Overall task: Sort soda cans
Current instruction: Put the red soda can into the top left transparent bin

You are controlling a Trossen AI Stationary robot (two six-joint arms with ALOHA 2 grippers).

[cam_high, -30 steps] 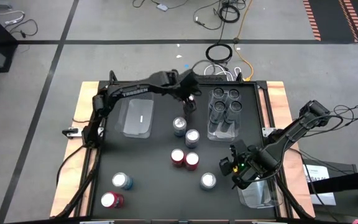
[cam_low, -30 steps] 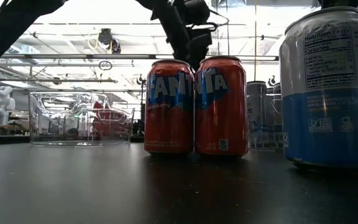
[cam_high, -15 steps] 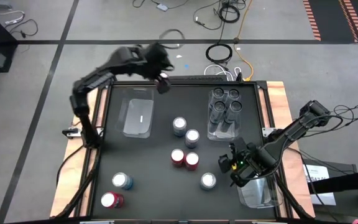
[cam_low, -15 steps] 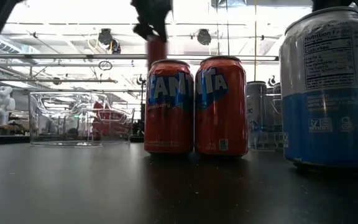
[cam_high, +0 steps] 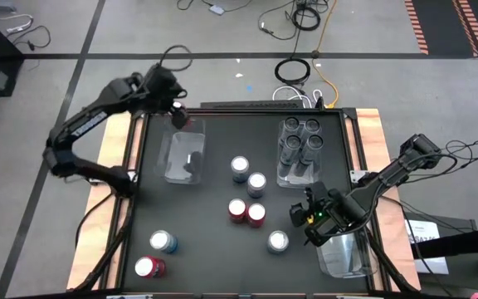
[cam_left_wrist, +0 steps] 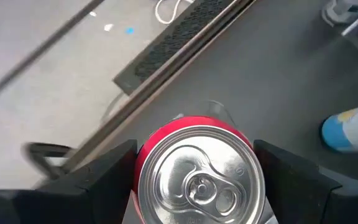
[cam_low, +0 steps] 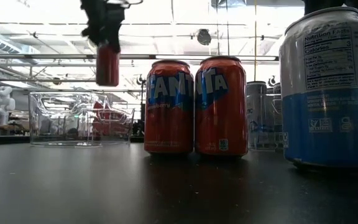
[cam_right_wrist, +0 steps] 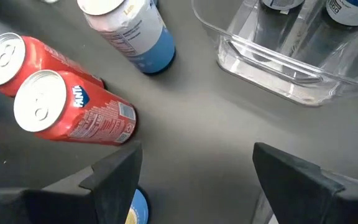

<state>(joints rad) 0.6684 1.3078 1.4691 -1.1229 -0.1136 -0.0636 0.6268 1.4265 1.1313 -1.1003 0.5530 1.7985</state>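
Red can [cam_left_wrist: 197, 174] clamped in left end effector [cam_high: 175, 112], raised above clear tray [cam_high: 184, 156]. Right end effector [cam_high: 305, 220] open, empty, low over counter [cam_high: 206, 241].

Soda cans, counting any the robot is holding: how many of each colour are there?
Red cans: 4, one of them held up by the left gripper
Blue-and-silver cans: 4
Dark grey cans: 4, all in a clear tray
Total: 12
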